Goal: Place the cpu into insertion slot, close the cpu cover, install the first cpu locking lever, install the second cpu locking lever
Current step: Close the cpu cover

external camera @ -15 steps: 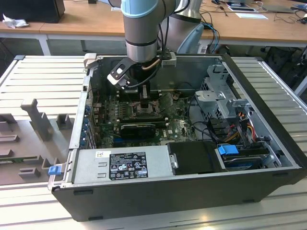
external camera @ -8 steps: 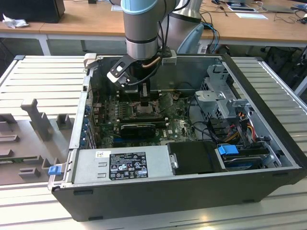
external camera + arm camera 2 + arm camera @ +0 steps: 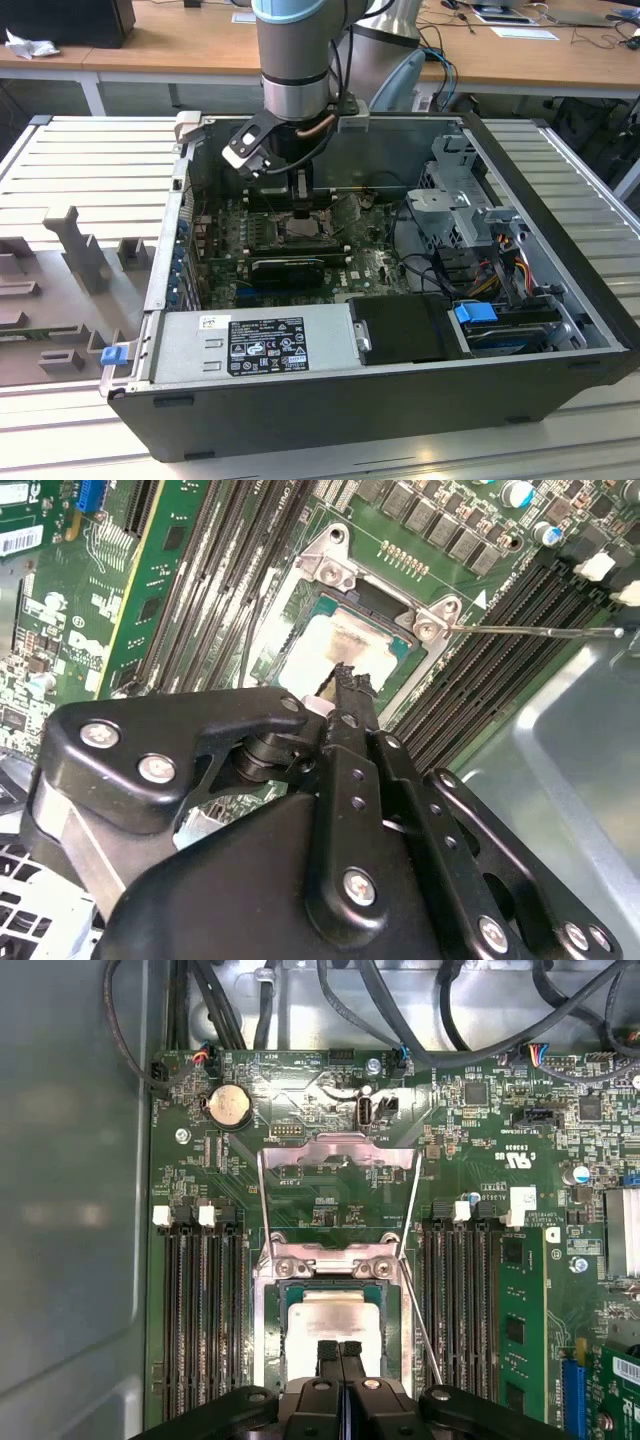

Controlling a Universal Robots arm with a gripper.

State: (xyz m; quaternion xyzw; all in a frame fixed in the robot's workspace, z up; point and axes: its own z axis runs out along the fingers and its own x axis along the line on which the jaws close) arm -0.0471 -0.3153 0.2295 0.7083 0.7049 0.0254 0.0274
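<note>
The insertion slot (image 3: 268, 1340) lies on the green motherboard, between rows of black memory slots. The cpu (image 3: 335, 1315), pale silver on top, lies flat inside it. In the second wrist view the cpu (image 3: 315, 650) lies in the insertion slot (image 3: 340, 575) just beyond my fingertips. The cpu cover (image 3: 335, 1152) stands open, swung up on its hinge away from the slot. A thin locking lever (image 3: 420, 1325) sticks out loose beside the slot, also the locking lever (image 3: 530, 631). My gripper (image 3: 340, 1350) is shut right over the cpu's near edge. In the exterior view, my gripper (image 3: 303, 203) hangs inside the open computer case.
Memory slots (image 3: 200, 1310) flank the socket on both sides. A coin battery (image 3: 228, 1106) and black cables (image 3: 400, 1020) lie beyond the cover. In the exterior view a power supply (image 3: 250, 345), a black heatsink block (image 3: 290, 268) and a drive cage (image 3: 470, 215) crowd the case.
</note>
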